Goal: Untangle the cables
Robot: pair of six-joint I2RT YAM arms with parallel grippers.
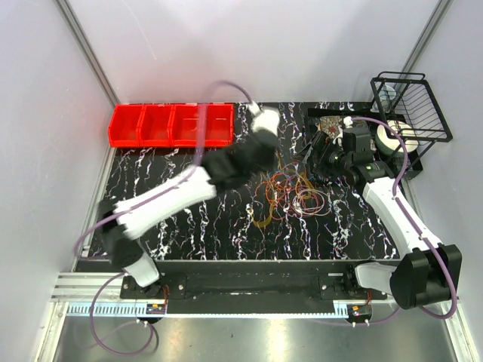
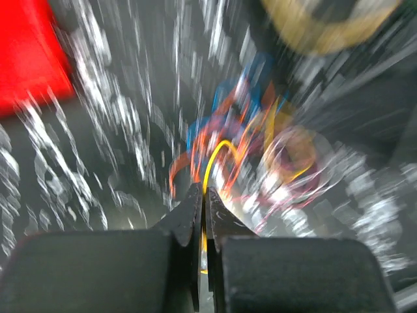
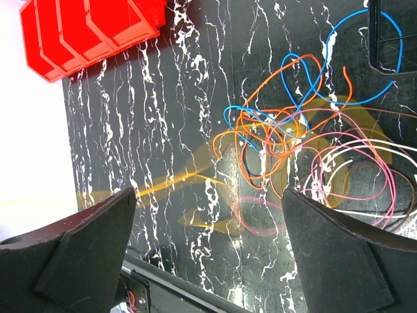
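L gripper [image 2: 203,195] jaws together, pinching yellow cable [image 2: 218,149] | R gripper [image 3: 208,215] jaws wide apart, empty | cables [image 1: 290,192] heaped on table [image 1: 226,226], right of ctr | tip: draw yellow out slow, away from heap

Robot lab: white enclosure walls [image 1: 264,45], aluminium rail [image 1: 75,290]

Tabletop [image 1: 226,226] glossy marble-look; bins [image 1: 172,125] shiny red plastic; cables [image 3: 267,124] smooth plastic-sheathed.

Left tool [image 2: 202,193] closed, right tool [image 3: 208,199] wide.
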